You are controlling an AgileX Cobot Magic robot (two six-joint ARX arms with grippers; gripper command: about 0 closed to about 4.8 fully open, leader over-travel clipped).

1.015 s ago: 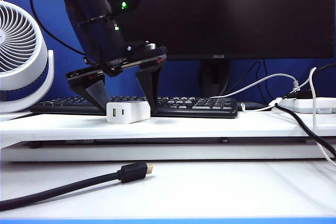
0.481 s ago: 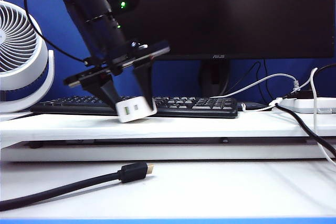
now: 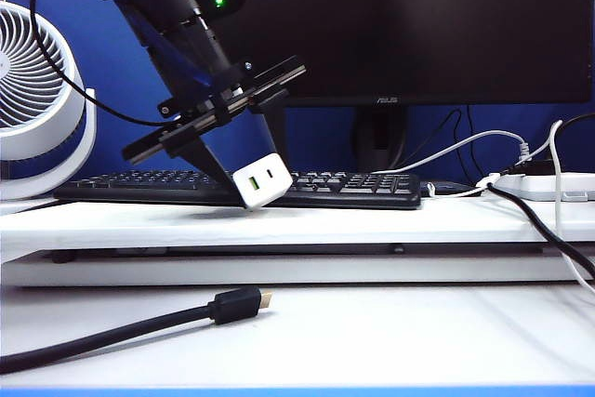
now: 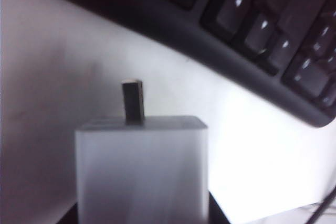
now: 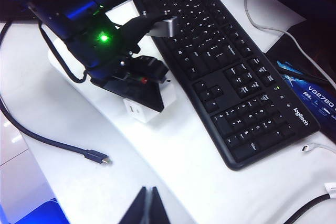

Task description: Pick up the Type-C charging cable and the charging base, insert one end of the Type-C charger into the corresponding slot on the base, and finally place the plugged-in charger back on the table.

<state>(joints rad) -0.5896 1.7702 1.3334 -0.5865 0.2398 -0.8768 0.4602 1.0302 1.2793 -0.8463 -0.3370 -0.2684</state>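
My left gripper is shut on the charging base, a small white block with a green port and a dark slot. It holds the block tilted, just above the raised shelf of the table and in front of the keyboard. In the left wrist view the charging base fills the foreground with a metal prong sticking out. The Type-C charging cable lies with its plug off the keyboard's right end. My right gripper is shut on nothing above the table and is out of the exterior view.
A black keyboard lies on the shelf under a monitor. A thick black cable with a gold-tipped plug crosses the lower table. A white fan stands far left. A power strip with cables sits far right.
The left gripper closed on the charging base, lifted it off the shelf and rolled, so the block now hangs tilted and a little further right. The right gripper has not moved.
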